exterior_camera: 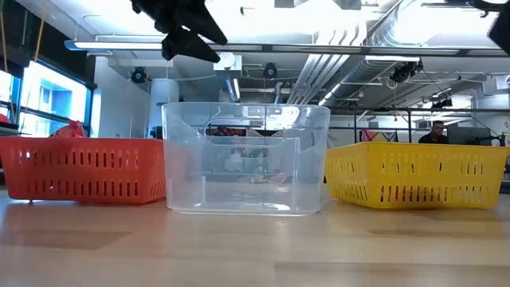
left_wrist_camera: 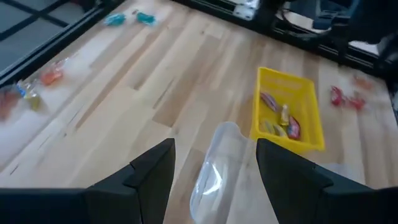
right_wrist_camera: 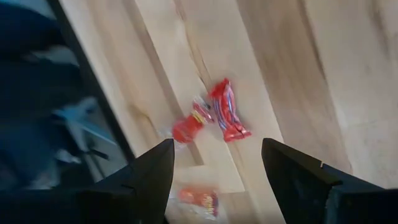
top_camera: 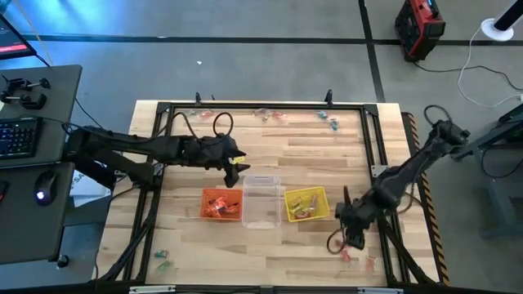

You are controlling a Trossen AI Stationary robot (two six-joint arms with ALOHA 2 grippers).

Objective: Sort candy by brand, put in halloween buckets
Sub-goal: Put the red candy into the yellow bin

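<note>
Two red candies lie between the right gripper's spread fingers.

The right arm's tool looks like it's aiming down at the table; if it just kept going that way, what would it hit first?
Probably the red-wrapped candies lying on the wooden table, seen between the open right tool fingers, though depth is hard to judge.

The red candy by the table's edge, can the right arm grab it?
Probably yes. The right gripper hangs just above the red candy, jaws open, but another red candy lies right beside it. That other candy could get in the way.
</note>
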